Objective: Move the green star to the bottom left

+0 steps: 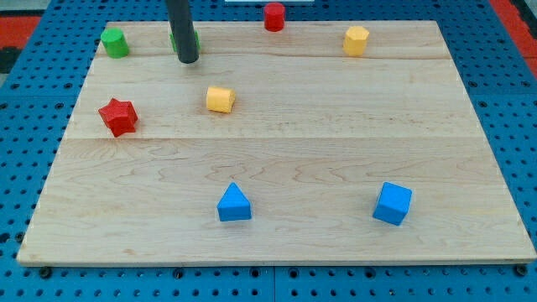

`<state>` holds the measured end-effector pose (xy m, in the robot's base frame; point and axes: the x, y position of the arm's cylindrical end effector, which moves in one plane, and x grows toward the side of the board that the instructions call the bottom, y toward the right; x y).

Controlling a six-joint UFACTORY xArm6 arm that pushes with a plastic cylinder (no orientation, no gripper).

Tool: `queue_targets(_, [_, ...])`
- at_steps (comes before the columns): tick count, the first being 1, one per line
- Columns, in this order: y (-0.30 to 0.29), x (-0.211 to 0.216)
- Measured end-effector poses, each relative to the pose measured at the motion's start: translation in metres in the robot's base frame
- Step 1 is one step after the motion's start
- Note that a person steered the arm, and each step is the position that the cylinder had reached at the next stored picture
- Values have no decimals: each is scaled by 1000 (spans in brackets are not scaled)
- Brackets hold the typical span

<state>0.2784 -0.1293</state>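
I count eight blocks on the wooden board (336, 151): two green, two red, two yellow, two blue. My tip (188, 60) hides one green block (195, 39), possibly the star; no gripper shows.

Reference: red star (117, 116). Yellow block (220, 99) lies to the view's right of it, green cylinder (115, 42) above it, blue triangular block (234, 203) below-right.

Desk (336, 151): pale wood w/ fine grain streaks, sits on a blue pegboard (25, 75) dotted w/ dark holes. Rod dark grey, my tip (187, 61) same. Green block (115, 42) at view's top left; 2nd green block (195, 39) mostly hidden behind rod. Red star (117, 116), red cylinder (274, 16). Two yellow blocks (220, 99) (356, 40). Blue triangle (233, 204), blue cube (392, 203).
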Motion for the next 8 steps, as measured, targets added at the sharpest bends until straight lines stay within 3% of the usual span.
queue_targets(1, [32, -16])
queue_targets(2, [105, -56])
queue_targets(3, [50, -85])
queue_targets(4, [0, -45])
queue_targets(5, [-2, 31])
queue_targets(6, [36, -27])
queue_targets(7, [-16, -66])
queue_targets(8, [-41, -24])
